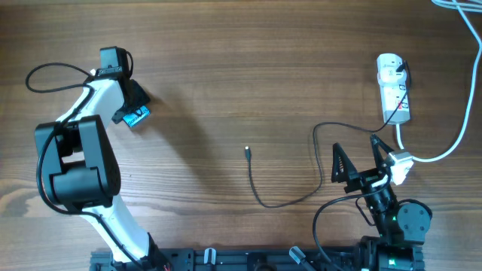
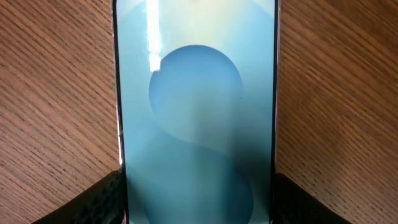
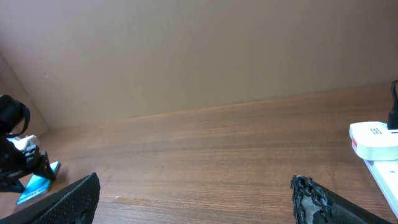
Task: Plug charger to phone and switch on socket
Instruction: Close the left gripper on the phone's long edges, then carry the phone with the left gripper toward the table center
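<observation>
The phone point(image 1: 138, 117) is at the left of the table, gripped by its two long edges in my left gripper point(image 1: 129, 105). Its teal screen with a pale oval fills the left wrist view point(image 2: 196, 112), between both fingers point(image 2: 196, 205). The charger is a thin black cable point(image 1: 290, 199) looping across the middle, and its metal plug tip point(image 1: 247, 151) lies free on the wood. The white socket point(image 1: 393, 89) lies at the far right with a black plug in it. My right gripper point(image 1: 355, 149) is open and empty, near the cable loop. The right wrist view shows the socket's end point(image 3: 373, 142).
A thick white cord point(image 1: 456, 139) runs from the socket off the top right corner. A white block point(image 1: 401, 164) sits on the right arm. The right wrist view shows bare wood between its fingers point(image 3: 196, 193) and the phone far left point(image 3: 36, 185).
</observation>
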Robot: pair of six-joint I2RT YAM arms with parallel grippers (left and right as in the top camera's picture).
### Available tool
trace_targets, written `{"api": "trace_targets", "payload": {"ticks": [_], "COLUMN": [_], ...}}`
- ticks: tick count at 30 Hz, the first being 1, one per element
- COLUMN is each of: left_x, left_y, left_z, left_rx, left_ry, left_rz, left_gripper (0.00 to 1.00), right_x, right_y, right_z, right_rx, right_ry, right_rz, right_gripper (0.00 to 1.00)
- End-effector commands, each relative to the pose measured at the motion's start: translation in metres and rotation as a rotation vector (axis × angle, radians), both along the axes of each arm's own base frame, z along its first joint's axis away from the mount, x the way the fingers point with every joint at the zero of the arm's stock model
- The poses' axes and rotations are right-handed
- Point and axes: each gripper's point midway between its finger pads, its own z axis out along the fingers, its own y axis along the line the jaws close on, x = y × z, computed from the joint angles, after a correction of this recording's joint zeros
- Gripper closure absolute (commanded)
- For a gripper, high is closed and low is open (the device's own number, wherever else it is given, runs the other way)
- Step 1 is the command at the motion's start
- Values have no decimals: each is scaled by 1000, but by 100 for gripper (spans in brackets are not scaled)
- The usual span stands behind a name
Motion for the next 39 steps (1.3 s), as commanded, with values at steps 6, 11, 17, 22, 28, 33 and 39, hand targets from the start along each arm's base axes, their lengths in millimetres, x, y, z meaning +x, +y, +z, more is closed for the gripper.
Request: {"api": "trace_targets", "payload": {"ticks": [6, 11, 17, 22, 28, 33, 39], "left_x": [-17, -8, 8, 23, 35, 37, 28], "left_y": [-5, -9, -29, -68, -139, -197, -260], "left_z": [-17, -4, 18, 33, 38, 42, 45], "left_rx": [-16, -15, -11, -23, -145, -211, -240], "left_ry": [102, 100, 86, 58, -3, -46, -76], "left_rz": [-23, -37, -87, -174, -268, -341, -429], "left_gripper": [41, 44, 48, 50, 48, 47, 47], "right_x": [0, 0, 0, 0, 0, 0, 0], "right_y": [-1, -1, -1, -1, -1, -1, -1], "right_z": [3, 3, 3, 3, 3, 3, 3], "right_rx": [10, 10, 10, 10, 11, 10, 10], "right_ry": [-11, -11, -11, -11, -10, -11, -11], "right_rz": [-6, -6, -6, -6, -6, -6, -6], "right_gripper": [0, 0, 0, 0, 0, 0, 0]}}
